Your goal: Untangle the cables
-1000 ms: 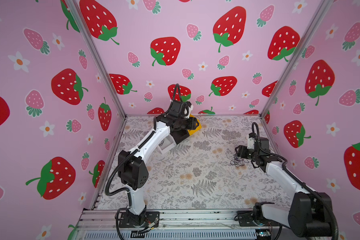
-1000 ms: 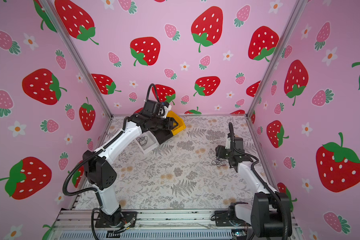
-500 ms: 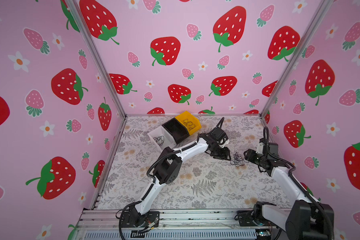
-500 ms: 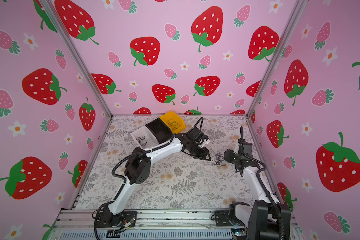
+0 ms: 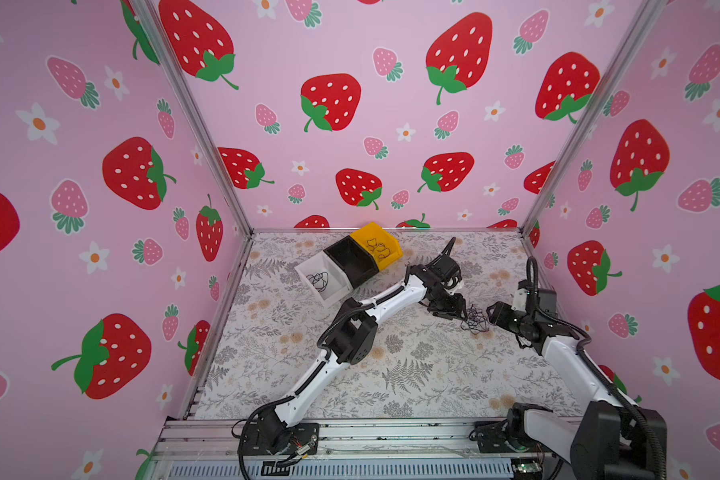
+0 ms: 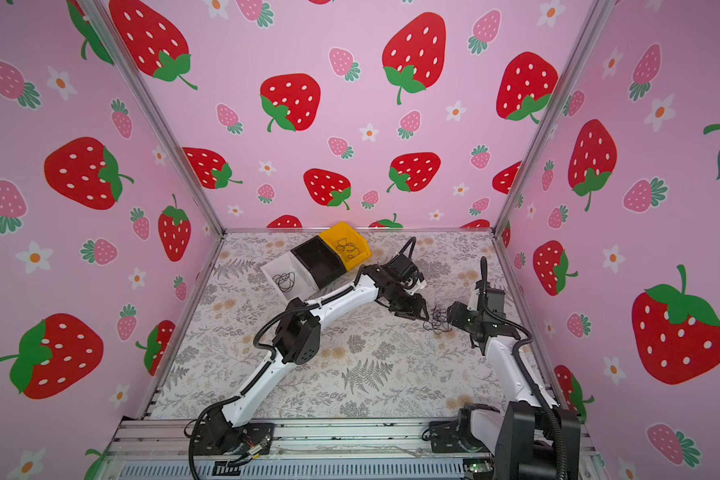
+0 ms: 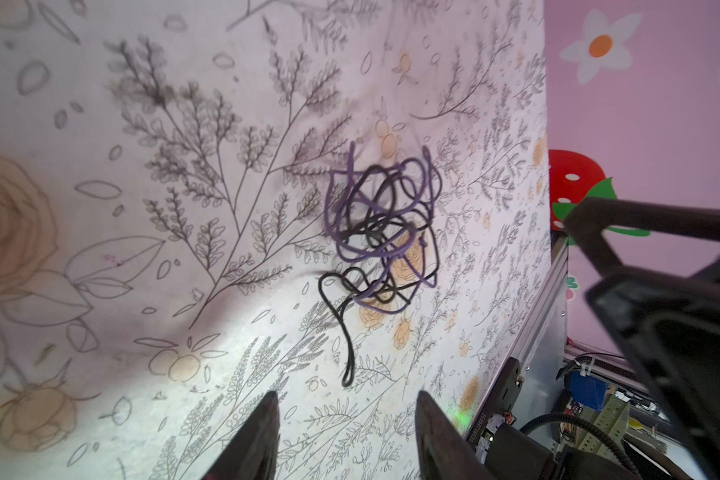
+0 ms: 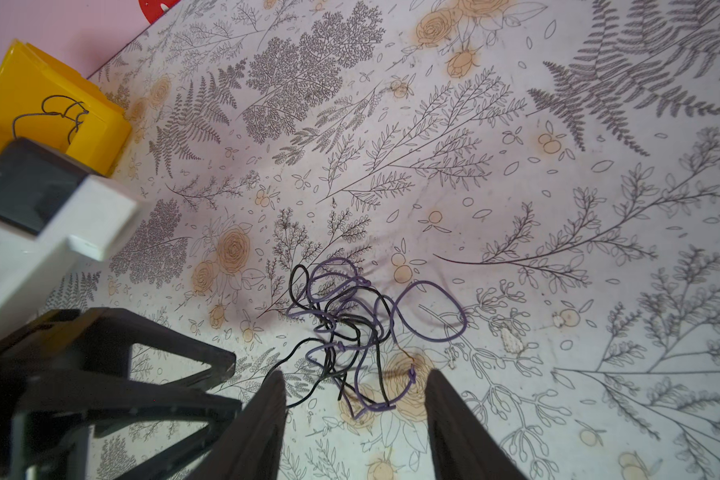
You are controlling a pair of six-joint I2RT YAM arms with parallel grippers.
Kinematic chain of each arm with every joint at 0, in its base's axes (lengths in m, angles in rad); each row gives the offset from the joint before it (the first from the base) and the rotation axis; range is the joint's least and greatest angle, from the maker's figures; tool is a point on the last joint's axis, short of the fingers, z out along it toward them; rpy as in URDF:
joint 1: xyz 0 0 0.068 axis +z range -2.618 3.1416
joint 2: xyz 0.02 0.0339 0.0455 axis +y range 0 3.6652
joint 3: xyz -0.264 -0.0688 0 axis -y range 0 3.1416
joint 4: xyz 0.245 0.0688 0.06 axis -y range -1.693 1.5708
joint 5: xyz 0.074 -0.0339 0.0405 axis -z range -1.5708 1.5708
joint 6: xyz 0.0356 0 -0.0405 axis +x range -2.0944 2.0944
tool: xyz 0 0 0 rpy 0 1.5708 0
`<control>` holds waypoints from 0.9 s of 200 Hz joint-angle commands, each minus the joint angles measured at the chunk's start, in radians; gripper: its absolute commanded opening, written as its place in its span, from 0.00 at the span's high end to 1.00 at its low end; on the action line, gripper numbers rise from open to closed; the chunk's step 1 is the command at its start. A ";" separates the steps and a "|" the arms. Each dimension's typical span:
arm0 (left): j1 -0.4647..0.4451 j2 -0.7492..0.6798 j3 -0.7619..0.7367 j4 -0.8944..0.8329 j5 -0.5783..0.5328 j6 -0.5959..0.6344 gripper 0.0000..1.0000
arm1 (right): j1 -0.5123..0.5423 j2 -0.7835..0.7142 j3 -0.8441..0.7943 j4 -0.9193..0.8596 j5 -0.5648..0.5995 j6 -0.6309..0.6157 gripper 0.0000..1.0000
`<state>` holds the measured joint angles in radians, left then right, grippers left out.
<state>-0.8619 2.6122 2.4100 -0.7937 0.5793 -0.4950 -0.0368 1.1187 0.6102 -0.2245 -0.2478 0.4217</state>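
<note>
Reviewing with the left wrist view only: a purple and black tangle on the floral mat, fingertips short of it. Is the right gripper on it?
Observer: Not clamped. In the right wrist view the right gripper straddles near strands of the tangle, jaws apart.
Operator: Where do the arms stand?
Observer: In both top views the left gripper and right gripper face each other across the tangle.
Operator: Anything sorted?
Observer: One wire lies in the white bin, a second wire in the yellow bin.

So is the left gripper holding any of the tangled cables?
No, the left wrist view shows the left gripper open, with the tangled cables lying on the mat just beyond its tips.
</note>
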 commanded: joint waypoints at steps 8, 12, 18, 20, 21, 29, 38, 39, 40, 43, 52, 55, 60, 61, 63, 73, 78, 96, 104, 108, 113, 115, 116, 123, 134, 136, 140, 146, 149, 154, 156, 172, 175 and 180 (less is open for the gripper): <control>-0.002 0.023 0.038 -0.044 0.034 -0.019 0.45 | -0.007 0.001 -0.026 0.022 -0.014 0.011 0.45; -0.003 0.025 0.039 -0.042 0.036 -0.021 0.45 | -0.006 0.002 -0.027 0.023 -0.014 0.013 0.45; -0.002 0.030 0.040 -0.042 0.036 -0.026 0.45 | -0.006 0.003 -0.028 0.024 -0.017 0.015 0.45; -0.002 0.033 0.041 -0.042 0.036 -0.028 0.45 | -0.006 0.003 -0.029 0.026 -0.017 0.015 0.45; -0.002 0.033 0.042 -0.041 0.037 -0.028 0.45 | -0.006 0.003 -0.030 0.026 -0.018 0.014 0.45; -0.002 0.041 0.047 -0.037 0.046 -0.033 0.45 | -0.006 0.003 -0.030 0.028 -0.020 0.017 0.45; -0.002 0.048 0.049 -0.028 0.053 -0.039 0.45 | -0.006 0.002 -0.034 0.031 -0.021 0.018 0.46; -0.002 0.048 0.049 -0.028 0.054 -0.039 0.45 | -0.006 0.002 -0.035 0.032 -0.021 0.018 0.46; -0.002 0.049 0.049 -0.027 0.055 -0.040 0.45 | -0.006 0.002 -0.036 0.032 -0.022 0.018 0.46; -0.001 0.051 0.050 -0.024 0.056 -0.042 0.45 | -0.006 0.001 -0.038 0.033 -0.021 0.020 0.46; -0.001 0.052 0.056 -0.016 0.060 -0.049 0.45 | -0.007 0.001 -0.041 0.036 -0.022 0.020 0.47; -0.002 0.052 0.058 -0.014 0.060 -0.050 0.45 | -0.007 0.001 -0.043 0.035 -0.022 0.020 0.48; 0.000 0.052 0.060 -0.008 0.060 -0.054 0.45 | -0.007 0.001 -0.045 0.036 -0.022 0.020 0.48; 0.000 0.052 0.061 -0.007 0.060 -0.055 0.45 | -0.007 0.001 -0.046 0.037 -0.021 0.020 0.48; -0.001 0.052 0.062 -0.004 0.062 -0.057 0.45 | -0.006 0.002 -0.047 0.037 -0.021 0.020 0.48; 0.001 0.086 0.068 0.010 0.066 -0.067 0.45 | -0.007 0.005 -0.054 0.038 -0.017 0.023 0.47; 0.001 0.089 0.071 0.016 0.067 -0.071 0.45 | -0.006 0.007 -0.056 0.040 -0.018 0.025 0.48; 0.001 0.101 0.083 0.036 0.072 -0.087 0.48 | -0.006 0.021 -0.065 0.047 -0.025 0.027 0.48; 0.003 0.107 0.087 0.042 0.075 -0.092 0.49 | -0.006 0.028 -0.066 0.051 -0.028 0.030 0.48; 0.004 0.110 0.089 0.045 0.078 -0.096 0.51 | -0.007 0.033 -0.066 0.054 -0.030 0.030 0.48; 0.005 0.113 0.091 0.048 0.083 -0.100 0.53 | -0.006 0.036 -0.065 0.057 -0.032 0.032 0.48; 0.005 0.115 0.091 0.049 0.085 -0.100 0.53 | -0.007 0.039 -0.066 0.056 -0.032 0.032 0.48; 0.005 0.115 0.092 0.050 0.086 -0.101 0.53 | -0.007 0.039 -0.066 0.057 -0.032 0.032 0.48; 0.006 0.118 0.092 0.052 0.089 -0.104 0.55 | -0.006 0.046 -0.064 0.061 -0.035 0.034 0.51; 0.008 0.122 0.091 0.056 0.095 -0.108 0.59 | -0.007 0.054 -0.062 0.065 -0.040 0.035 0.51; 0.008 0.122 0.092 0.056 0.095 -0.108 0.60 | -0.007 0.055 -0.062 0.065 -0.041 0.035 0.52; 0.008 0.123 0.093 0.057 0.097 -0.110 0.61 | -0.007 0.057 -0.063 0.067 -0.042 0.035 0.52; 0.010 0.124 0.092 0.058 0.100 -0.112 0.64 | -0.006 0.060 -0.062 0.069 -0.042 0.037 0.53; 0.009 0.126 0.092 0.059 0.102 -0.112 0.65 | -0.007 0.062 -0.062 0.068 -0.043 0.038 0.53; 0.011 0.126 0.092 0.059 0.103 -0.112 0.67 | -0.006 0.065 -0.063 0.071 -0.044 0.038 0.53; 0.011 0.126 0.092 0.060 0.104 -0.112 0.68 | -0.007 0.065 -0.062 0.071 -0.046 0.038 0.53; 0.014 0.128 0.091 0.062 0.108 -0.115 0.75 | -0.006 0.069 -0.063 0.072 -0.049 0.038 0.54; 0.016 0.128 0.091 0.062 0.110 -0.116 0.76 | -0.006 0.069 -0.061 0.072 -0.048 0.038 0.54; 0.016 0.128 0.091 0.062 0.113 -0.117 0.79 | -0.006 0.070 -0.061 0.073 -0.048 0.038 0.54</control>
<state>-0.8524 2.7243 2.4714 -0.7258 0.6735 -0.6033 -0.0380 1.1824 0.5556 -0.1642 -0.2832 0.4492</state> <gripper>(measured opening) 0.255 0.466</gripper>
